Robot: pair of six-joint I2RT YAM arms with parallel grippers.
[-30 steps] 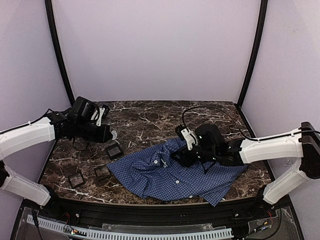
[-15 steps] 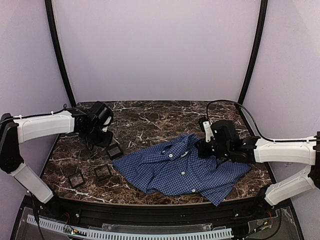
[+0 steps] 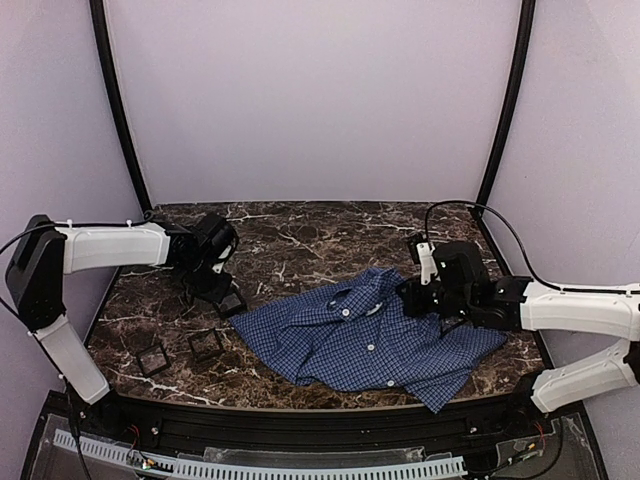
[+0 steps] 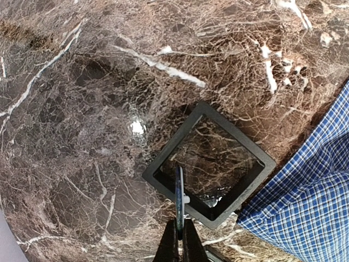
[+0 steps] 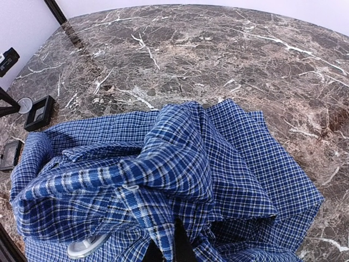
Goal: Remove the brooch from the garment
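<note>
In the left wrist view the left gripper (image 4: 179,226) enters at the bottom centre with its two fingers pressed together on the brooch (image 4: 179,188). We see the brooch only edge-on, as a thin bluish disc with a small white pin on its right side, and its face is hidden from this camera. It stands over the lower-left part of a black square tray (image 4: 256,164) on the marble table (image 4: 82,109); we cannot tell if it touches the tray. In the right wrist view the same disc appears near the left edge, too small for detail. The shirt (image 3: 360,340) lies crumpled at the centre-right of the top view, apart from the brooch. The right gripper (image 5: 166,240), at the bottom of its own view, is closed, with its tips buried in a raised fold of the shirt, which it appears to pinch. A pale round piece (image 5: 87,245) at the lower edge is half hidden by the cloth, and we cannot name it.
</note>
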